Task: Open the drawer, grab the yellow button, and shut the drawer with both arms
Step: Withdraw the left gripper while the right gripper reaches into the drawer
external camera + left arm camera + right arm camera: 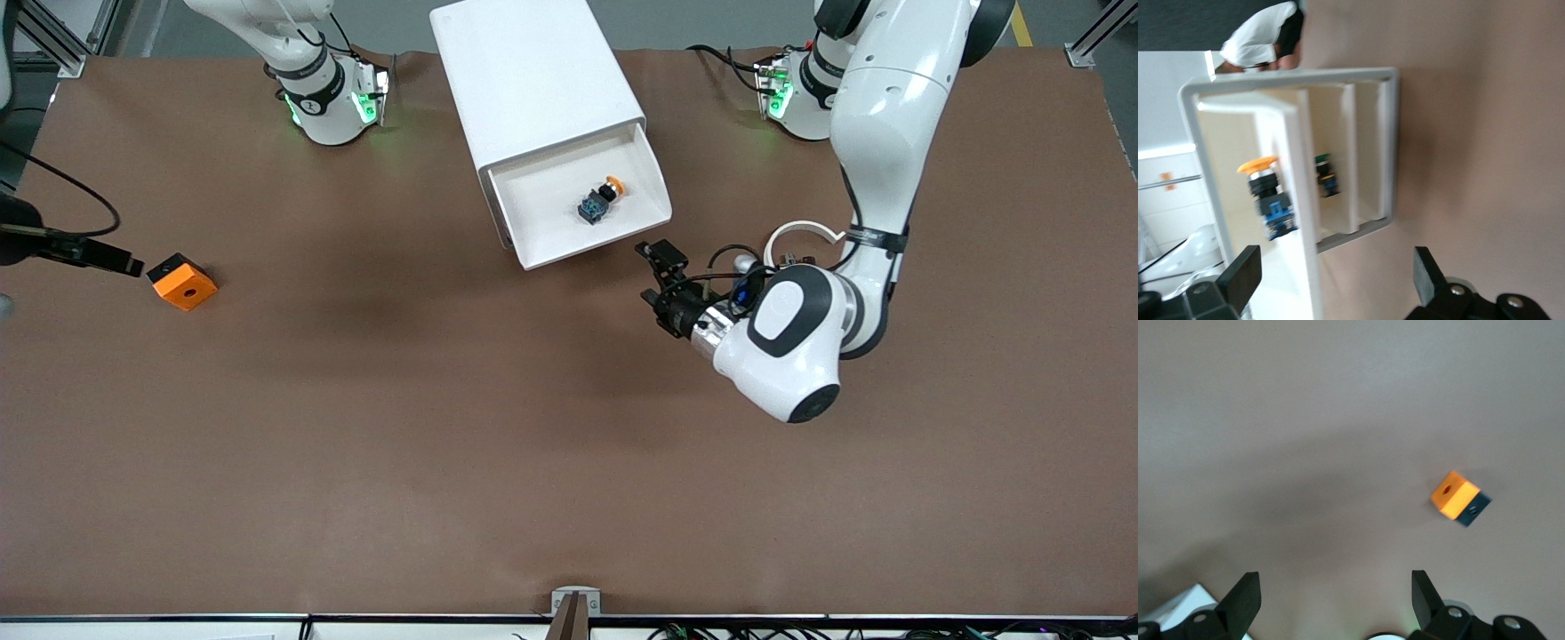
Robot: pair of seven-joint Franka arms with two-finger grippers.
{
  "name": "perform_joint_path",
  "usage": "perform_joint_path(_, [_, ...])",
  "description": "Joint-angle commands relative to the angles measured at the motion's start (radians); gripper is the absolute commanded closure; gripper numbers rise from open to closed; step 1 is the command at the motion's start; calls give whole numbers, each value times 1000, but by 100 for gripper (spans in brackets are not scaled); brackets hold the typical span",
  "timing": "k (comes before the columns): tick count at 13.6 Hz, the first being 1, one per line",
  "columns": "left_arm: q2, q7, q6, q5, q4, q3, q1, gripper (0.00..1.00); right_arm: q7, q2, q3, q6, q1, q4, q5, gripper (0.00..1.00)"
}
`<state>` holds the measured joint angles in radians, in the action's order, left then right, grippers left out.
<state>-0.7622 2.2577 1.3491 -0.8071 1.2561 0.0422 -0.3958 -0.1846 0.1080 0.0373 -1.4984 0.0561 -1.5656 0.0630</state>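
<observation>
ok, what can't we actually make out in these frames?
1. Right tool: at the side of front view, arm cut by left edge; only open fingertips show in right wrist view.
2. Black object beside the orange block: cut by front view's edge, part of the right tool.
3. Cabinet front: front view shows only its top and the open drawer; other drawers hidden.
4. Left tool, open beside the drawer, hides nothing.

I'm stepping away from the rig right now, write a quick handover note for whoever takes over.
Left gripper: open, empty, just off the open drawer's front.
Right gripper: open, empty, over bare table with the orange block in its view; that arm is moving.
Drawer: pulled out of the cabinet.
Button: lying in the drawer, untouched.
Done: drawer opened.
Left: take the button, then close the drawer.
</observation>
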Motion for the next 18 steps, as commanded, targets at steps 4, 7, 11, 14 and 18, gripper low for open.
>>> perform_joint_path(4, [12, -325, 15, 289, -56, 111, -5, 0, -537, -39, -2, 6, -309, 9, 80, 0])
perform_joint_path(7, [26, -550, 140, 477, -55, 111, -21, 0, -787, -38, -2, -43, -496, 9, 80, 0])
perform_joint_path(11, [92, -933, 165, 629, -50, 113, -14, 0, -1128, -9, 1, -193, -718, 6, 80, 0])
perform_joint_path(14, [141, -1226, 168, 696, -40, 110, -2, 0, -1249, 56, 1, -305, -864, 4, 80, 0])
perform_joint_path(18, [202, -1538, 182, 721, -23, 105, 17, 0, -1297, 130, 3, -347, -947, 13, 63, 0])
